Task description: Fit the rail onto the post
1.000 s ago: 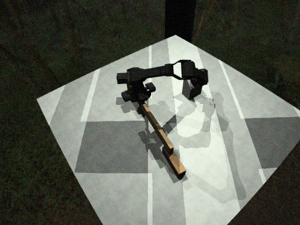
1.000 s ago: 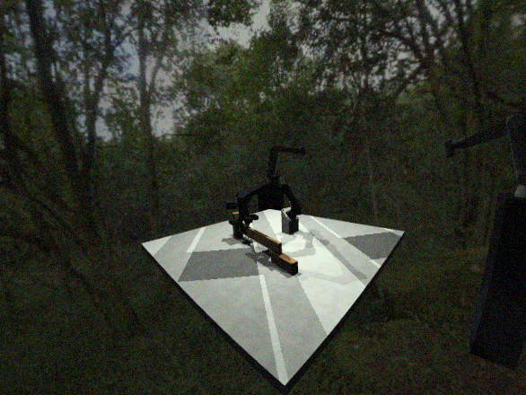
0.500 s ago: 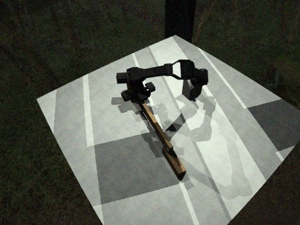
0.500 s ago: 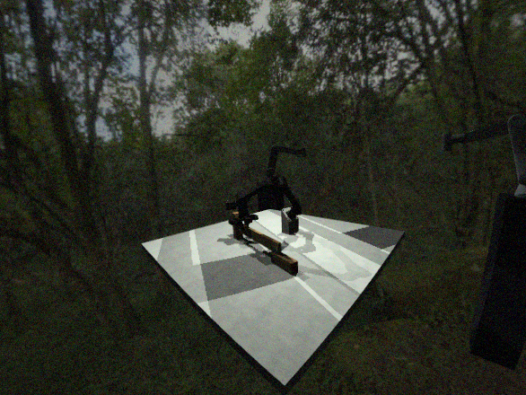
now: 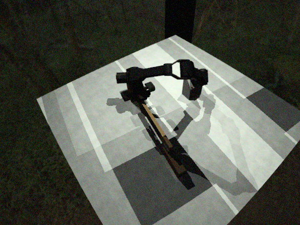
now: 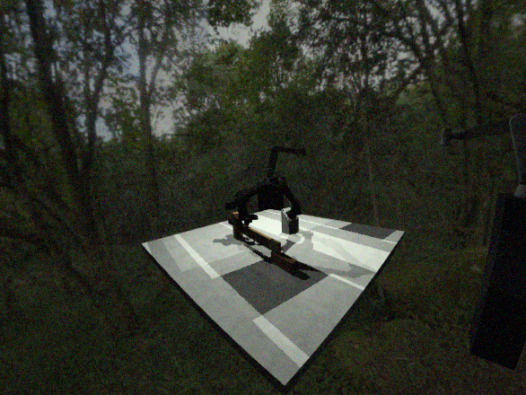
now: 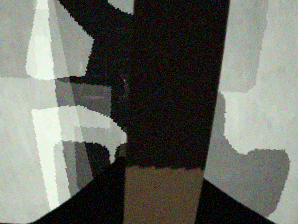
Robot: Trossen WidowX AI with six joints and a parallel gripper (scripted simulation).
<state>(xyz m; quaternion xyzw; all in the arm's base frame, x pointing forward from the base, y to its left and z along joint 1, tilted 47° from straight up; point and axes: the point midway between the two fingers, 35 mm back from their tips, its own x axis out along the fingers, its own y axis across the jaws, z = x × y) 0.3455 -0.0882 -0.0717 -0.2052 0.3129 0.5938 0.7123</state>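
The rail (image 5: 156,125) is lying as a long wooden bar across the middle of the table (image 5: 84,158), its long axis running diagonally in the top view from the upper left, under the gripper (image 5: 138,98), down to the lower right, where its far end is resting at the low footboard block (image 5: 182,171). Whether that end is seated inside the block's bracket is too dark to tell. In the exterior view the rail (image 6: 265,239) is stretching from the gripper (image 6: 238,221) at centre left toward the block (image 6: 287,262) at centre right, sitting just above the table surface. The post and its pegs are hidden beneath the dark gripper body, so contact between rail end and post cannot be judged. In the wrist view the rail (image 7: 165,195) is filling the centre of the frame, running straight up from the bottom edge, lit brown at the bottom and shadowed black above. The fingers are clamping the rail near its upper-left end, closed firmly against its sides.
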